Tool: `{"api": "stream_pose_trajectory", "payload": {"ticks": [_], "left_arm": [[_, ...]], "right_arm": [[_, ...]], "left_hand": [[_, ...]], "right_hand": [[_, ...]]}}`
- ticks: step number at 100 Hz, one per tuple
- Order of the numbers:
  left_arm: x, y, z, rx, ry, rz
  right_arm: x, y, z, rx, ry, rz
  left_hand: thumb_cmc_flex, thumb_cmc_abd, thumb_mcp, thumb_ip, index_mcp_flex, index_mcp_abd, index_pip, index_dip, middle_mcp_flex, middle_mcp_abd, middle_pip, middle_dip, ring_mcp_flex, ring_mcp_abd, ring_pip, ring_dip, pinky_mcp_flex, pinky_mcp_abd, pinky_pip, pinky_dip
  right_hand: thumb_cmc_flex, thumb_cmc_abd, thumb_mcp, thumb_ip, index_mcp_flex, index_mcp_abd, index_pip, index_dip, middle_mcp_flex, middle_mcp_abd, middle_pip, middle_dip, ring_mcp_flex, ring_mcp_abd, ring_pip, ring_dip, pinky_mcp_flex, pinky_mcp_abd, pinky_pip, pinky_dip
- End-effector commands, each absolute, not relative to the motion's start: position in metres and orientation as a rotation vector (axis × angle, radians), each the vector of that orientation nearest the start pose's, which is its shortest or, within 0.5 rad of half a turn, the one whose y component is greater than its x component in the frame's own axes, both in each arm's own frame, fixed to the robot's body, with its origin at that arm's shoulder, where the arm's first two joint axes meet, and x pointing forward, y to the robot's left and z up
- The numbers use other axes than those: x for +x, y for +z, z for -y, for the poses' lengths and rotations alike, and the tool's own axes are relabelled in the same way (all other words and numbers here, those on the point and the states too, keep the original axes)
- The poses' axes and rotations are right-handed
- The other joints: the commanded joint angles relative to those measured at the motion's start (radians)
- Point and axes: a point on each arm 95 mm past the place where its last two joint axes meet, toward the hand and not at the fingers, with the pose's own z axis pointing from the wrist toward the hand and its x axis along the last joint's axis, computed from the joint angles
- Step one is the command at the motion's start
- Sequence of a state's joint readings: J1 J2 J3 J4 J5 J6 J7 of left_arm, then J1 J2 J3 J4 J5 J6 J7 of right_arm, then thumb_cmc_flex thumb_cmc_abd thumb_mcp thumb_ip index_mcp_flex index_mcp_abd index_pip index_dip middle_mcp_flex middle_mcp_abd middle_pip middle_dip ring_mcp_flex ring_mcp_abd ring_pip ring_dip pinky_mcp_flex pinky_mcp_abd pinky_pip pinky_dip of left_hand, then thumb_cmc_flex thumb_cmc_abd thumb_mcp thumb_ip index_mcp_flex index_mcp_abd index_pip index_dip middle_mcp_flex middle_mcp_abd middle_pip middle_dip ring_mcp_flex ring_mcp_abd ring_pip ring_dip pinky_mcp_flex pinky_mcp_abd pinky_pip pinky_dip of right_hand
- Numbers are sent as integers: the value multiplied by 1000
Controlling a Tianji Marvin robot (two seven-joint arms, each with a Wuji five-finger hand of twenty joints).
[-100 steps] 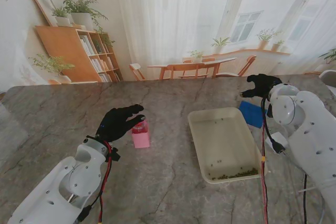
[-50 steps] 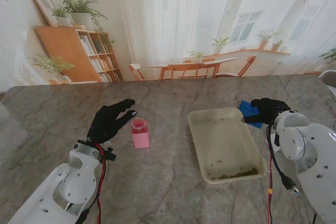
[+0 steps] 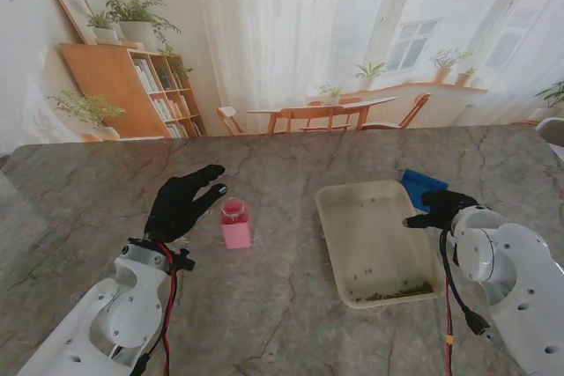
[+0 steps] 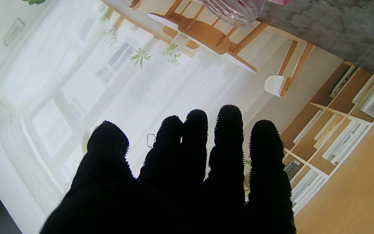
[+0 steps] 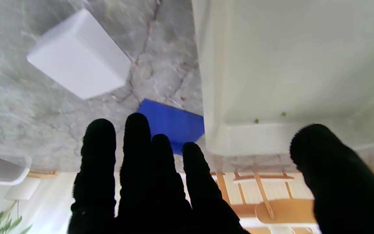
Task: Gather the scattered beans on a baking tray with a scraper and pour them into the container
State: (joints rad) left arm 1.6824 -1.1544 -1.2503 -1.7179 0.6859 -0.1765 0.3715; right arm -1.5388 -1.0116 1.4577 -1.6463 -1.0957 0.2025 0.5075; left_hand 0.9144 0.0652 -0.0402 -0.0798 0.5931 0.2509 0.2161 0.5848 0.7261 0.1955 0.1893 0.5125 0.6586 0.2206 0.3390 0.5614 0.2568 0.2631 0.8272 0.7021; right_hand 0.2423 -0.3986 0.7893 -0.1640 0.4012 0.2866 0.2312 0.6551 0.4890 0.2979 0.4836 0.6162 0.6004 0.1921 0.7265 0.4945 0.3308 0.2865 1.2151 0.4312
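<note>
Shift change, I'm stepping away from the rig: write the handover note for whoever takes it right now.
Left hand: open, holding nothing, raised just left of the pink container, whose lid is off.
Right hand: open, holding nothing, over the table by the baking tray's right rim, beside the blue scraper; the scraper lies flat on the table off the tray's far right corner.
Done: most beans already sit along the tray's near edge; a few strays are farther up the tray.
Left: grasp the scraper, sweep in the strays, lift the tray and pour into the container.

Stand camera overlooks table (image 3: 282,288); 2 wrist cameras face along fingers.
</note>
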Motion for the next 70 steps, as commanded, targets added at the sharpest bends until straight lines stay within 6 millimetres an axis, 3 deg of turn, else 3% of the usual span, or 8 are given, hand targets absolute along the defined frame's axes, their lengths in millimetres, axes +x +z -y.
{"api": "stream_pose_trajectory", "payload": {"ticks": [1,38,70], "left_arm": [[365,-285,21,-1259,-2048,-965],[364,-288,25,-1250,-2044,-986],[364,-288,27,-1254,-2039,-1000]], "right_arm": [[423,-303,134,1587,808,-1491],[437,-337,138,1700,795,-1425],[447,-351,124,1684,837,-1415]], "left_hand": [[23,36,-7,36,9,3,-8,-11,-3,-15,-9,-7,0,-4,1,3,-11,22,-7,34],[24,37,-6,36,10,3,-7,-11,-2,-16,-9,-7,2,-3,1,3,-9,22,-8,34],[25,36,-6,36,10,4,-8,-11,-1,-16,-9,-7,1,-1,1,4,-10,23,-8,35]], "right_hand": [[3,-12,25,45,15,32,-12,33,-9,23,-4,22,-13,9,-5,5,-15,7,3,15],[24,-56,103,39,60,16,14,60,19,14,45,34,-2,10,4,2,2,26,16,12],[75,-123,205,32,147,-15,134,130,80,8,208,94,50,-11,112,18,76,25,71,12]]}}
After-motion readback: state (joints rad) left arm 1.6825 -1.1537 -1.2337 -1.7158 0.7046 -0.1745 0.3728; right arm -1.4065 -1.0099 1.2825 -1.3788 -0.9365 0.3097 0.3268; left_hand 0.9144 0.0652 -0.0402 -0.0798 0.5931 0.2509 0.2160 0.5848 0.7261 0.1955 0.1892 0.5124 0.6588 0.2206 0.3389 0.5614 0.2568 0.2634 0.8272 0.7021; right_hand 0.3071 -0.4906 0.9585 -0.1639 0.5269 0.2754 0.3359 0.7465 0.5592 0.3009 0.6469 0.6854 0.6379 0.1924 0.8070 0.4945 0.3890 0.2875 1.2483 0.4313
